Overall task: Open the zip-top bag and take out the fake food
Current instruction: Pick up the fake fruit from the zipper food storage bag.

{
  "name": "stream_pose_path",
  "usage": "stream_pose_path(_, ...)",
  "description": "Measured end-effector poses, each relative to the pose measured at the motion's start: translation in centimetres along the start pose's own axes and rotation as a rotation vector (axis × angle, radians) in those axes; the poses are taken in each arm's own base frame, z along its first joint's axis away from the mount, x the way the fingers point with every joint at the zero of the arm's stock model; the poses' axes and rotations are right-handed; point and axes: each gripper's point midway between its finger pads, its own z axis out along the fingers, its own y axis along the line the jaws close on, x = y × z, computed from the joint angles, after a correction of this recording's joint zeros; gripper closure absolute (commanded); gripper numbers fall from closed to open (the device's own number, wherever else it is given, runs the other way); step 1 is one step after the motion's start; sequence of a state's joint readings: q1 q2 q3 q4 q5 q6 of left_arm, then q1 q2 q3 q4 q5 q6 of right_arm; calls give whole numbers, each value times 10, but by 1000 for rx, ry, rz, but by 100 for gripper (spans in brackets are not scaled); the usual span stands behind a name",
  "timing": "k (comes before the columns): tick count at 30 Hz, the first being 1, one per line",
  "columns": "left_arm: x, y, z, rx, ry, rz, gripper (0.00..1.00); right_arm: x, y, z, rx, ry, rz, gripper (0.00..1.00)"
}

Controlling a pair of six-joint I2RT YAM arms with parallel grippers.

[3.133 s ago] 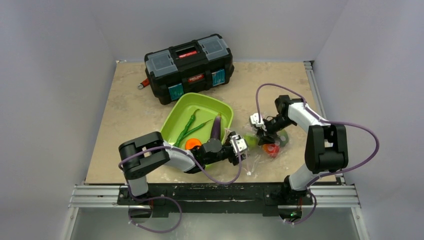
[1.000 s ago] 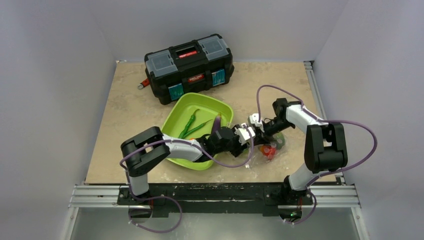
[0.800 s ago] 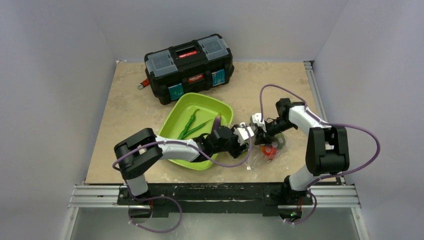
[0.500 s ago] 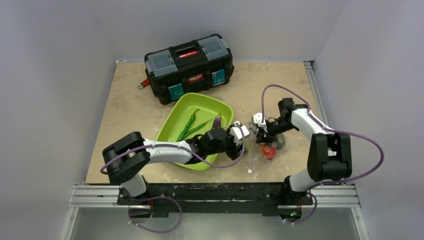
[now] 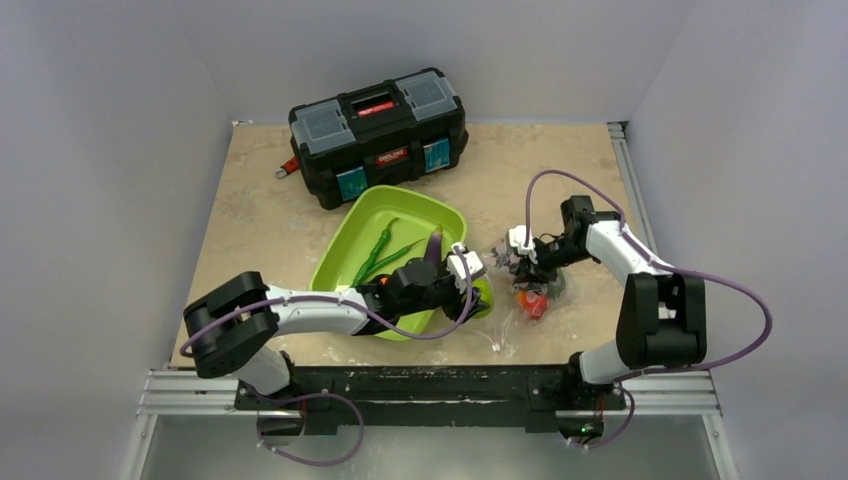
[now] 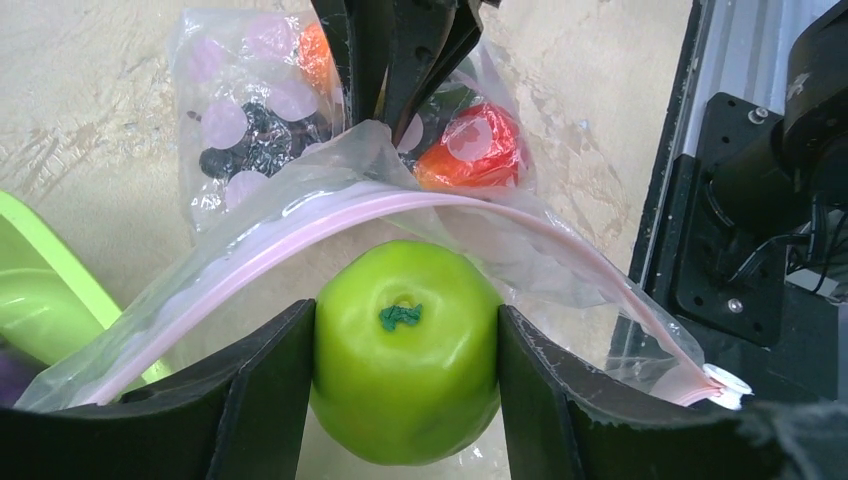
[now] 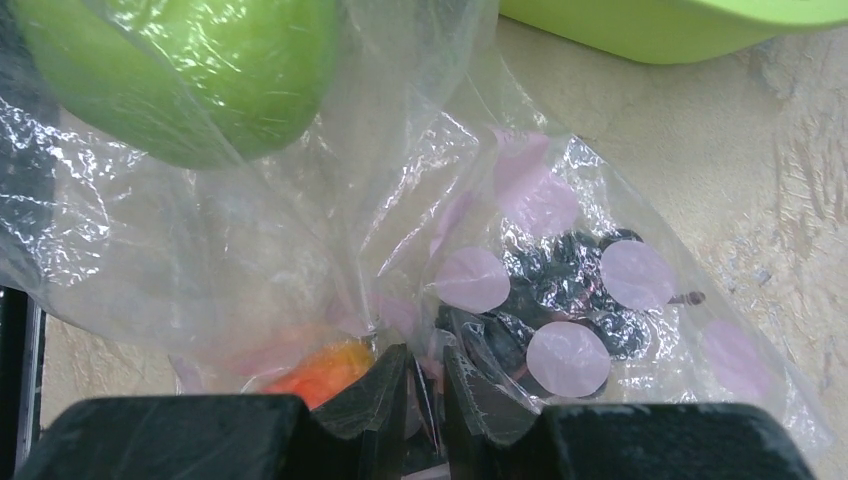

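Observation:
The clear zip-top bag [image 5: 518, 300] with a pink zip strip [image 6: 300, 225] lies right of the lime-green tray [image 5: 402, 215], its mouth open. My left gripper [image 6: 405, 345] is shut on a green fruit [image 6: 405, 365], held just outside the bag's mouth; the fruit shows at the tray's near right corner [image 5: 480, 297]. My right gripper [image 7: 425, 385] is shut on a fold of the bag [image 7: 420, 300] near its mouth. Dark berries [image 7: 560, 290], a red strawberry [image 6: 470, 150] and an orange fruit [image 7: 325, 375] stay inside. The eggplant [image 5: 432, 252] and bean pods [image 5: 380, 250] lie in the tray.
A black toolbox [image 5: 378, 133] stands at the back of the table, behind the tray. The metal rail [image 5: 430, 385] runs along the near edge, and it shows close by in the left wrist view [image 6: 740, 200].
My left gripper has drawn back left out of the bag with the green fruit, toward the tray's near corner. My right gripper kept its hold on the bag and barely moved.

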State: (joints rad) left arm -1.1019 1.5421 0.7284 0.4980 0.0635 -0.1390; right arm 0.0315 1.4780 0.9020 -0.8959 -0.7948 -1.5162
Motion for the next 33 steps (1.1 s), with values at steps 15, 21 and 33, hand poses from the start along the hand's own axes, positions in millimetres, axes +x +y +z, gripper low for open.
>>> stream_pose_path(15,-5,-1,-21,-10,-61,-41,100,4,3,2,-1,0,6,81)
stream_pose_path(21,-8,-1,-30,-15,-78,-49,100,5,3,2,-1,0,5,81)
stream_pose_path(33,-5,1,-40,-23,-86,-49,100,7,2,2,2,15,2,81)
